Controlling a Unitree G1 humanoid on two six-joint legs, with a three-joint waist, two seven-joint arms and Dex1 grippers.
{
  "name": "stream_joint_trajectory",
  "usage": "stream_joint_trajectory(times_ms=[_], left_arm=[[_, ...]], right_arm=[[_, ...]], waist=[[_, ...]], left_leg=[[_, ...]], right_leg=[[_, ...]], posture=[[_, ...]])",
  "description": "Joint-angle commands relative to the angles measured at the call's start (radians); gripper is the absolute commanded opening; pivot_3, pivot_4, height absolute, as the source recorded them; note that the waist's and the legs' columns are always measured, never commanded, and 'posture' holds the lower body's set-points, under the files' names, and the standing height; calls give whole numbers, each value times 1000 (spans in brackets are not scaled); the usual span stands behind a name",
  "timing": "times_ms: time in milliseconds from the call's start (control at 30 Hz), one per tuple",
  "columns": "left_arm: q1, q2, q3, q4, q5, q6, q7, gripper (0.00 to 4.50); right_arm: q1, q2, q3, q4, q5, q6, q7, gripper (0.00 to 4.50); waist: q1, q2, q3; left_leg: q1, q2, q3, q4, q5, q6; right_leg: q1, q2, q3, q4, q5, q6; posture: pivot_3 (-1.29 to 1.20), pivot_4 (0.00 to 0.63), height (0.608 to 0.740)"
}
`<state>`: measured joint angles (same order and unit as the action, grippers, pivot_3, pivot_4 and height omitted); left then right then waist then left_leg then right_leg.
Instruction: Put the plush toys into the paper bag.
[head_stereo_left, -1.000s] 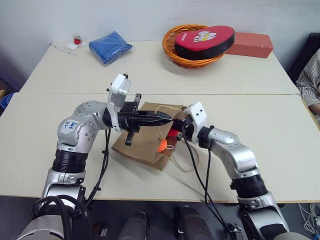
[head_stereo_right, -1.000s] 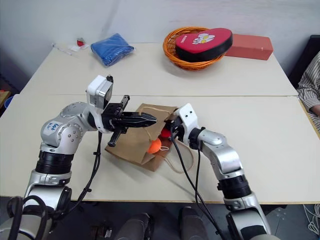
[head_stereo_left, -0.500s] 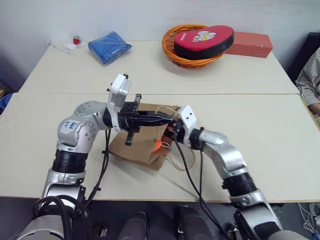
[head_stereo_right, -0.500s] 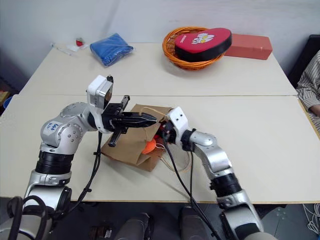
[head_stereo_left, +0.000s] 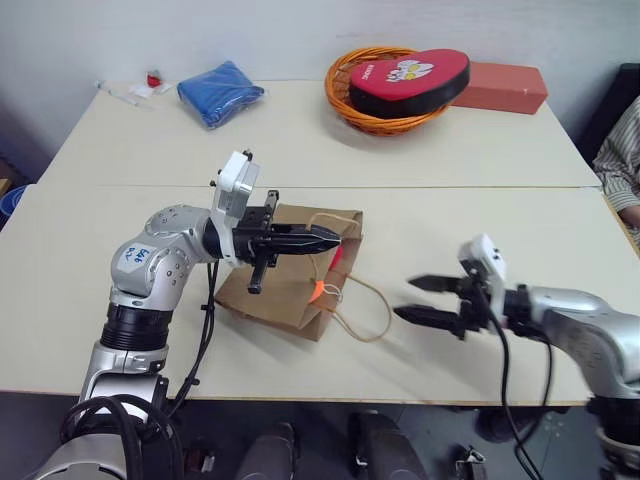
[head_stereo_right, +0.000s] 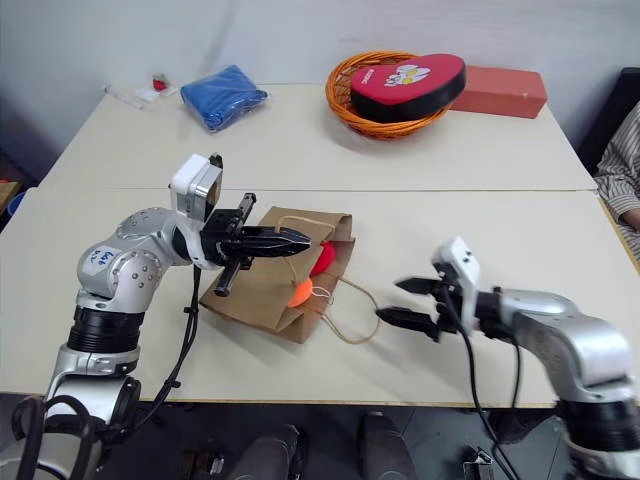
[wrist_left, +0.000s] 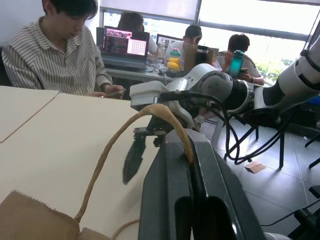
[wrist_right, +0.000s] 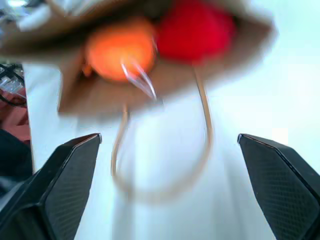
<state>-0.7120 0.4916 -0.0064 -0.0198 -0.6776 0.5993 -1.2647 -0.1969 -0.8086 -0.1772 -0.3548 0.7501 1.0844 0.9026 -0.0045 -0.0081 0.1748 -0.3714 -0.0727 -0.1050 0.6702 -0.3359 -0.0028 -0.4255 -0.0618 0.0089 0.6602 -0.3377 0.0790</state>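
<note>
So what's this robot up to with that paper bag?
It is packing plush toys. Its left gripper is shut on a cord handle of the paper bag, holding its mouth open. The red toy and orange toy sit in the mouth. The right gripper is open, empty, clear of the bag.

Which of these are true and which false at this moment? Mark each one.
1. The left gripper is shut on the paper bag's handle. True.
2. The right gripper holds the red plush toy. False: it is open, holds nothing, and is apart from the paper bag.
3. The orange plush toy sits at the bag's mouth. True.
4. The heart-shaped cushion lies flat on the table. False: it rests in the orange basket.
</note>
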Motion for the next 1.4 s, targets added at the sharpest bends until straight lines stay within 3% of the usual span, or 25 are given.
stream_joint_trajectory(times_ms=[33, 300, 333, 400, 567, 767, 967, 1033, 1233, 1400], left_arm=[[5, 3, 11, -36, -15, -14, 0, 0], [1, -2, -10, -45, -7, -28, -15, 0], [1, 0, -10, -46, -7, -29, -17, 0], [2, 2, -9, -49, -8, -30, -17, 0], [21, -1, -7, -77, -16, -23, -1, 0], [25, 2, -4, -86, -15, -22, 7, 0], [31, 11, -2, -85, -12, -27, 4, 0], [30, 10, -3, -82, -11, -29, 4, 0], [35, 7, -5, -81, -7, -36, 5, 0], [39, 1, -6, -85, -8, -36, 14, 0]], right_arm=[[24, 29, -73, -57, 150, 229, -92, 4450], [-17, 274, -70, -35, 186, 371, -329, 4450], [-32, 316, -80, -25, 186, 382, -361, 4285], [-54, 382, -99, -11, 189, 405, -410, 3826], [-72, 464, -115, -10, 221, 456, -450, 2049], [-90, 479, -156, -15, 242, 473, -474, 27], [-82, 391, -224, -18, 261, 486, -472, 27], [-71, 362, -237, -22, 288, 512, -465, 372], [-9, 286, -209, -28, 375, 530, -511, 2260], [0, 318, -145, 22, 458, 530, -678, 3913]], waist=[[3, 0, 0], [1, -3, -2], [1, -3, -2], [1, -3, -2], [2, -2, -2], [3, -2, -2], [3, -2, -2], [3, -2, -1], [3, -2, -1], [0, -4, -3]], left_leg=[[0, 0, 0, 0, 0, 0], [1, 0, 0, 3, 0, 0], [1, 0, 0, 3, 0, 0], [2, 0, 1, 2, 0, 0], [1, 0, 1, 2, 0, 0], [1, 0, 0, 2, 0, 0], [0, 0, 1, 2, 0, 0], [0, 0, 1, 1, 0, 0], [0, 0, 1, 1, 0, 0], [2, 0, 1, 1, 0, 0]], right_leg=[[0, 0, 0, 0, 0, 0], [1, 0, 0, 2, 0, 0], [1, 0, 1, 3, 0, 0], [0, 1, 1, 3, 0, 0], [0, 0, 1, 2, 0, 0], [0, 0, 1, 3, 0, 0], [0, 0, 1, 2, 0, 0], [0, 0, 1, 2, 0, 0], [0, 0, 1, 2, 0, 0], [0, 0, 1, 2, 0, 0]], posture=[[0, 150, 740], [0, 150, 740], [0, 150, 740], [0, 150, 740], [0, 150, 740], [0, 150, 740], [0, 150, 740], [0, 150, 740], [0, 150, 740], [0, 150, 740]])
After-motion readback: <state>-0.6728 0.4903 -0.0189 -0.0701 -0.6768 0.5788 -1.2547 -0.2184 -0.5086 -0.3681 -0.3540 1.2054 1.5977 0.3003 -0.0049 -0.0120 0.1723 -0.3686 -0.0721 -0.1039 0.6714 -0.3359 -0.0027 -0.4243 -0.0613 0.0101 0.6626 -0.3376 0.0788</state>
